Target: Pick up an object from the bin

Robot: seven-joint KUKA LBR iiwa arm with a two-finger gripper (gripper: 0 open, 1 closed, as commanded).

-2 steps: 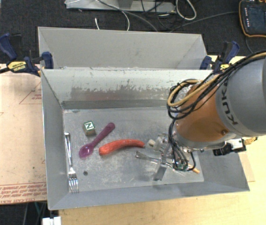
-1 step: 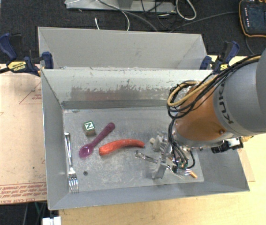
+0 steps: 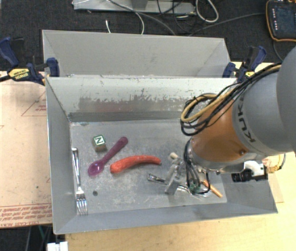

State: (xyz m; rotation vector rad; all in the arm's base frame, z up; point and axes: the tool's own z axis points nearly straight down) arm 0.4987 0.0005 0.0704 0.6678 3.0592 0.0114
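Observation:
My gripper (image 3: 174,181) is low over the bin floor, right of the middle and near the front wall, under the arm's orange cover. A red-orange chili pepper (image 3: 134,162) lies on the floor just to its left, its tip about a hand's width from the gripper and apart from it. Further left, a purple plastic spoon (image 3: 107,156) lies slanted, bowl toward the front left. Nothing shows held in the gripper.
A small olive block with a white letter tile (image 3: 99,143) sits at the back left. A metal fork (image 3: 78,184) lies along the left wall, tines toward the front. A thin orange stick (image 3: 215,191) pokes out beneath the arm's cables at the right.

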